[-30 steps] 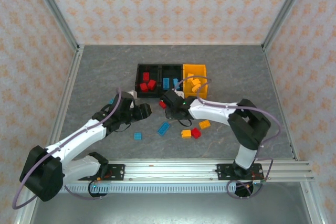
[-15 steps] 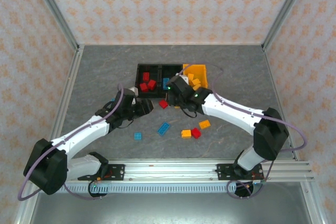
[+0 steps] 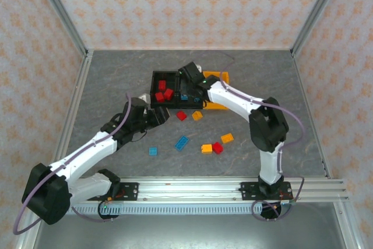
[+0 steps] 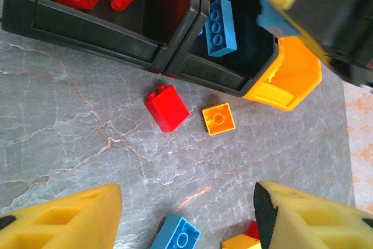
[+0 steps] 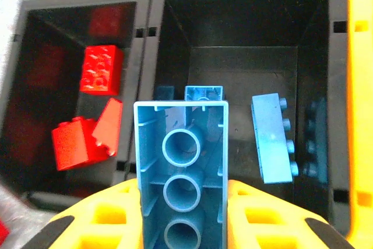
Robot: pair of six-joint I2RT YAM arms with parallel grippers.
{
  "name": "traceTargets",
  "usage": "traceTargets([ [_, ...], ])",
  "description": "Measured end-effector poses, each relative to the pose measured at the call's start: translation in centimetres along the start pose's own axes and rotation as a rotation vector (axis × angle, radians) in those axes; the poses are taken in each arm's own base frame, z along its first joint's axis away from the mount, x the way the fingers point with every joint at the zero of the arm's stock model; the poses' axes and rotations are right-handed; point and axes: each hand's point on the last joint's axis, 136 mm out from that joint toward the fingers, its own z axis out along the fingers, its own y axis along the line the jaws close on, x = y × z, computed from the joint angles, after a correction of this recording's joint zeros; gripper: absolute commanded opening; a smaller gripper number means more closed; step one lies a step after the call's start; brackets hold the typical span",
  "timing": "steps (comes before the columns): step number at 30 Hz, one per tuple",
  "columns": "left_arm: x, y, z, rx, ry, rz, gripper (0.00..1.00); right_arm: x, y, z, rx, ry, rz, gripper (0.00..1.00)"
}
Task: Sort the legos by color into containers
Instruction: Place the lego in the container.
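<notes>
Left pincer [image 3: 158, 117] hovers low over the grey tabletop [image 3: 105, 80], yellow fingers [image 4: 64, 220] apart, nothing between them. Just ahead of it, a red brick [image 4: 166, 107] and an orange square brick [image 4: 218, 119] lie side by side, near the bins' front wall. The left black bin [image 3: 153, 88] holds red bricks [image 5: 102, 69]. Over the middle black bin [image 5: 245, 21], the right pincer [image 5: 180, 202] is clamped on a long blue brick [image 5: 180, 144], hollow underside facing the wrist camera. Blue bricks [image 5: 271, 138] lie inside that bin. The orange-yellow bin [image 4: 288, 80] closes the row on the right. Loose bricks [image 3: 182, 143] in blue, red and orange are scattered nearer the arms.
</notes>
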Motion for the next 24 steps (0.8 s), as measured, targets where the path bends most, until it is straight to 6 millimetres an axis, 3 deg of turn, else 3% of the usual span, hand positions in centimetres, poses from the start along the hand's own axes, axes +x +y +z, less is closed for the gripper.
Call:
traceTargets([
  [6,-0.2,0.2,-0.3,0.001,-0.011,-0.003,0.63,0.1,-0.5,3.0,0.047,0.035,0.002,0.29],
  [18,-0.2,0.7,-0.3,-0.011,-0.011,-0.011,0.63,1.4,-1.7,5.3,0.115,0.075,-0.013,0.33],
  [24,-0.3,0.9,-0.3,-0.017,-0.014,-0.015,0.63,0.7,-1.6,4.9,0.120,0.059,-0.011,0.51],
])
